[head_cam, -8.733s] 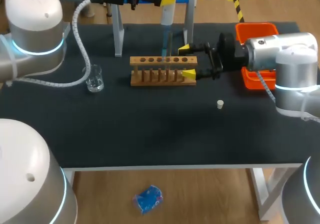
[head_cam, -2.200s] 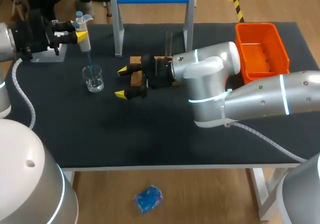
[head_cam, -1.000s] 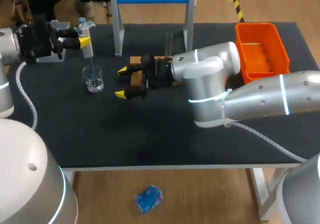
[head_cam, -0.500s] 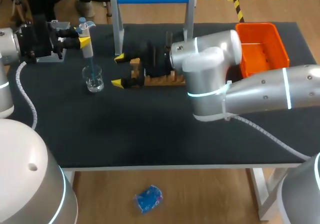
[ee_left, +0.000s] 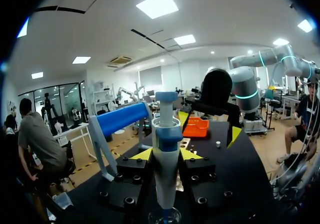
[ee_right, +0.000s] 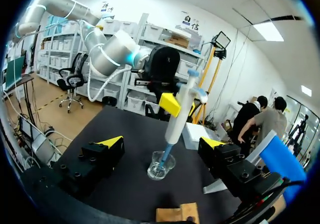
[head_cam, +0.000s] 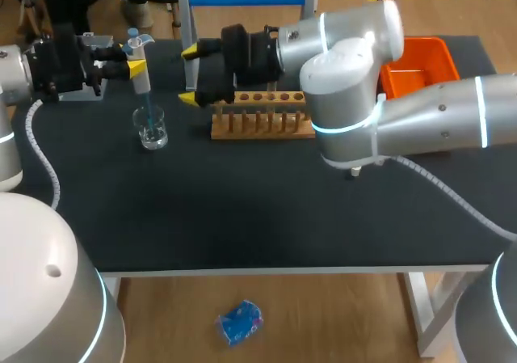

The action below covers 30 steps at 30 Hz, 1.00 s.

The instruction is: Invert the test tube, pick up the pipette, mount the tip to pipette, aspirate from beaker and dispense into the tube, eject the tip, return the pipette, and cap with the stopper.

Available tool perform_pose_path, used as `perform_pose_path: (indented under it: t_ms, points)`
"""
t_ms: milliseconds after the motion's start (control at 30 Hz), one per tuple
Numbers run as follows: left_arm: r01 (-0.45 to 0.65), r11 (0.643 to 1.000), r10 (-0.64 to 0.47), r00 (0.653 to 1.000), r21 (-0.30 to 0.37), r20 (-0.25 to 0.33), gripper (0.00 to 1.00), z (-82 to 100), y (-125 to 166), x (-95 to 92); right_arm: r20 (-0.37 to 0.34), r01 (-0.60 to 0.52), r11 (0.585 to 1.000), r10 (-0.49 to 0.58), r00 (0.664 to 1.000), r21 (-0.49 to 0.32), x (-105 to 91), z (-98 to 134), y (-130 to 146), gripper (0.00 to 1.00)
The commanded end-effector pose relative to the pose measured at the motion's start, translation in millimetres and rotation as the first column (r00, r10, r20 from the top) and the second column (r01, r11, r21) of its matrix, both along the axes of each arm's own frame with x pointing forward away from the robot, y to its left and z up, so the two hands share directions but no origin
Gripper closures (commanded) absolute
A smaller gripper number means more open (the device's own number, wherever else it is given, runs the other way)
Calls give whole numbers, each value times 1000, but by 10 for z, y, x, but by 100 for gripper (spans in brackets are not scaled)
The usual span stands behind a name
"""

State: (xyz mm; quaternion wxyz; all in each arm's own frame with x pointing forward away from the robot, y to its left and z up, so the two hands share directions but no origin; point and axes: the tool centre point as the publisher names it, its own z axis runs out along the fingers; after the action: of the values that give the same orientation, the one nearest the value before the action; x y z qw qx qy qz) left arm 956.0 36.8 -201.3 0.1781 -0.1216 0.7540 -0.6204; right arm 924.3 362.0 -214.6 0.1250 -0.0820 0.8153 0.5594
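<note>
Now, over the black table (head_cam: 242, 217), left hand (head_cam: 135, 58) pinches pipette (ee_left: 165, 164) dipped in beaker (head_cam: 151, 128); right hand (head_cam: 190, 75) spread near rack (head_cam: 262, 114).

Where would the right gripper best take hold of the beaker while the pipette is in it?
Probably the beaker's round glass wall at mid-height, one finger each side, coming in level from the test tube rack's side. It stands upright, and the pipette dips into it from above, blocking a top-down grip.

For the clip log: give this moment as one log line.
step: aspirate | left gripper: shut on pipette, tip in beaker | right gripper: open, beside rack | stopper: on table
</note>
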Motion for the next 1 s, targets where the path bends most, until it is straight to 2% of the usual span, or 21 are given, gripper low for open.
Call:
perform_pose_path:
  t_ms: [33,500,800,1000]
  points:
    - [0,1000,0,1000,-1,2,100,-4,2,4,-12,-7,999,7,1000,-46,0,102,-61,0]
    - [0,1000,0,1000,-1,2,100,-4,2,4,-12,-7,999,7,1000,-46,0,102,-61,0]
    - [0,1000,0,1000,-1,2,100,-4,2,4,43,-26,999,28,999,-46,205,611,0,0]
    - [0,1000,0,1000,-1,2,100,-4,2,4,28,-50,998,51,998,-22,261,867,107,0]
